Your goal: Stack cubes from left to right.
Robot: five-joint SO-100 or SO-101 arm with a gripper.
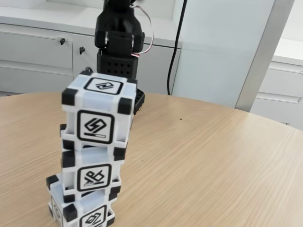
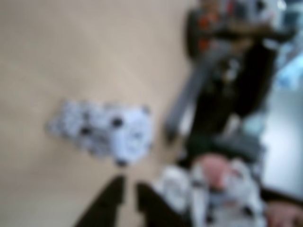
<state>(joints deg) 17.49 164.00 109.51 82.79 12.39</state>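
All three cubes stand in one leaning tower on the wooden table (image 1: 213,156): top cube (image 1: 97,113), middle cube (image 1: 91,174), bottom cube (image 1: 80,210), so stacking looks finished and the arm need only pull clear without nudging it. The blurry wrist view shows the gripper (image 2: 129,189) from above, fingers nearly together, holding nothing, just beside the tower.

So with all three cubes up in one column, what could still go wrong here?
The top cube sits skewed on the middle cube, and the bottom cube is offset too, so the stack could topple at a nudge. In the blurred wrist view the gripper hangs close to the stack; a careless retreat might clip it.
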